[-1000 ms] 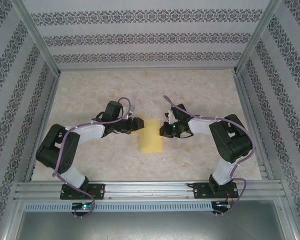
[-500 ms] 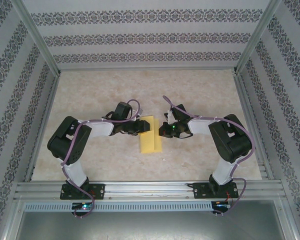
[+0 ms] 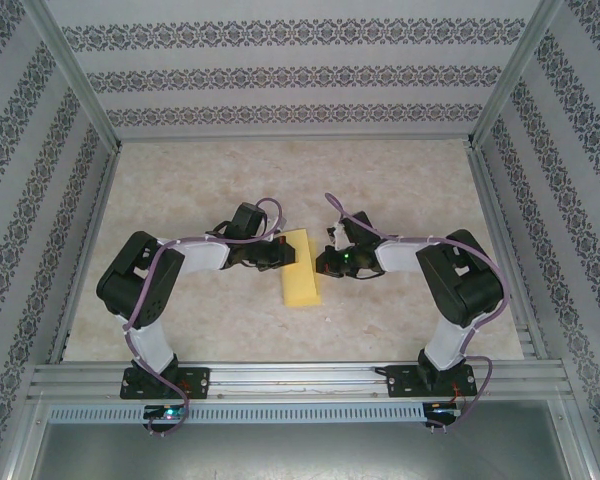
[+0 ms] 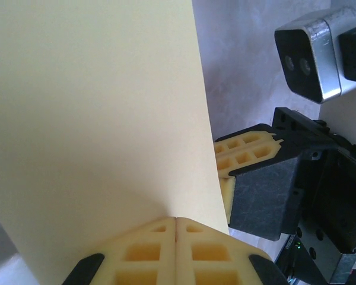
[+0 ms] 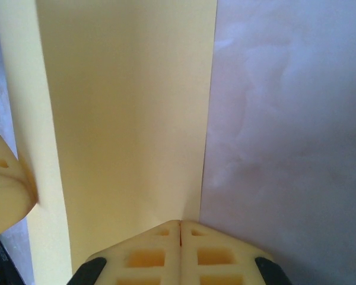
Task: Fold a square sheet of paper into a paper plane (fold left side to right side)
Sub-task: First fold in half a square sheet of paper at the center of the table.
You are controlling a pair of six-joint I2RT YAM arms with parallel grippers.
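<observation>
Where the two arms meet over the middle of the marbled beige table, the square sheet of paper lies between them as a narrow yellow rectangle. Its long axis runs from near to far and its outline tapers a little towards the far end. Item one, left gripper: it comes in from the sheet's left side at the far half. In the left wrist view its two yellow waffle pads are pressed flat together, and the paper lies beneath their tips, so the sheet is not pinched there. Item two, right gripper: it sits against the sheet's right side, opposite the left one and close to it. In the right wrist view its pads meet with no gap, the tips resting just inside the paper's right-hand edge. Whether they pinch that edge or merely press on it cannot be told. Item three, surroundings: patterned wallpaper panels and an aluminium frame enclose the table.
</observation>
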